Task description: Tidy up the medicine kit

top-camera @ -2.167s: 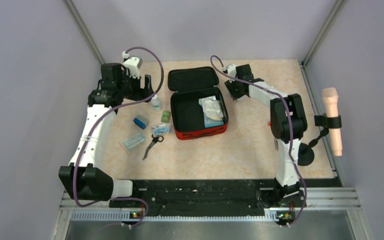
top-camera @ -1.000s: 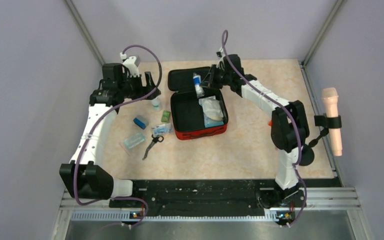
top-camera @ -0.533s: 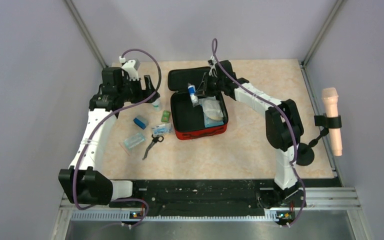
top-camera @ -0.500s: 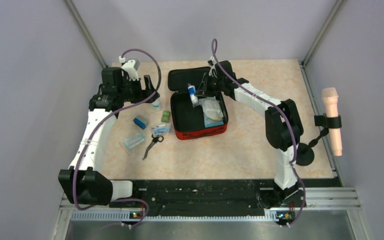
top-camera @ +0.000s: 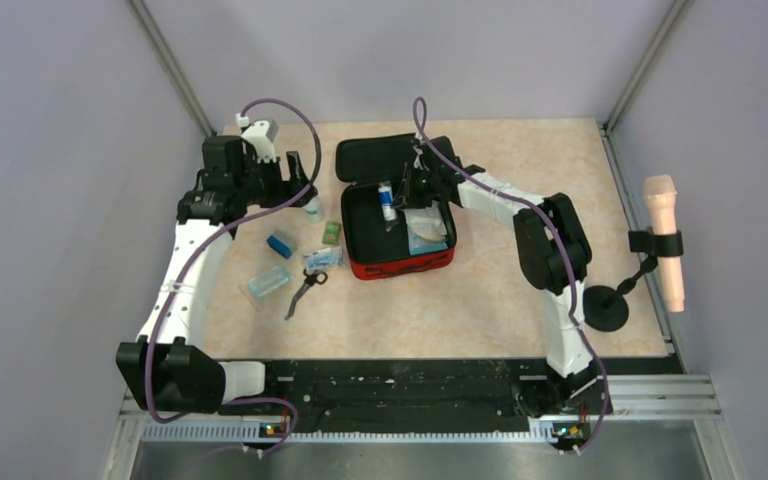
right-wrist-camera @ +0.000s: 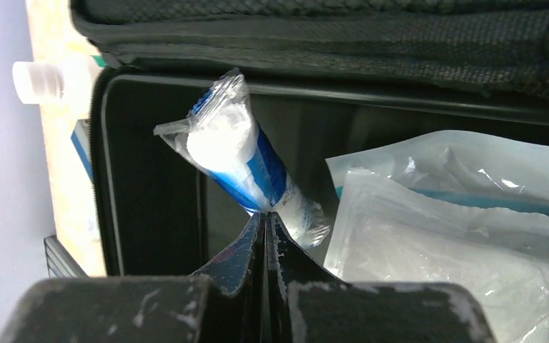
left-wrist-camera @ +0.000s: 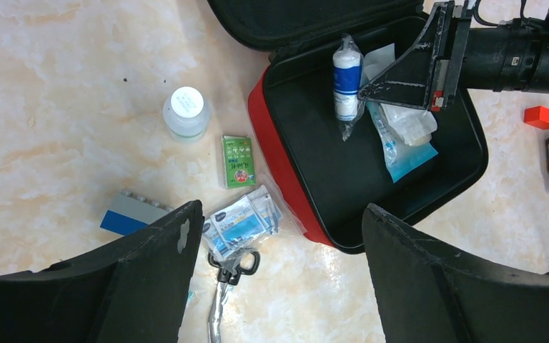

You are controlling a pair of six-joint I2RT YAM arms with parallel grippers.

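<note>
Kit: your medicine kit [top-camera: 400, 268] lies open mid-table, lid folded back, with white pouches [left-wrist-camera: 404, 128] in its right half.
Right gripper: your right gripper [right-wrist-camera: 265, 218] is pinched tight on the wrapper end of a bandage roll [right-wrist-camera: 239, 153], over the kit's left half.
Left gripper: your left gripper [left-wrist-camera: 282, 211] is spread wide and holds nothing, above the bottle [left-wrist-camera: 186, 112], green box [left-wrist-camera: 237, 161] and scissors [left-wrist-camera: 225, 293] left of the kit.

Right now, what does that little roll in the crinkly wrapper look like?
The roll is white with a blue band, sealed in clear crinkly plastic. It is held at a tilt over the black lining of the open medicine kit, beside flat white packets. The right gripper, shut, pinches its wrapper.
</note>
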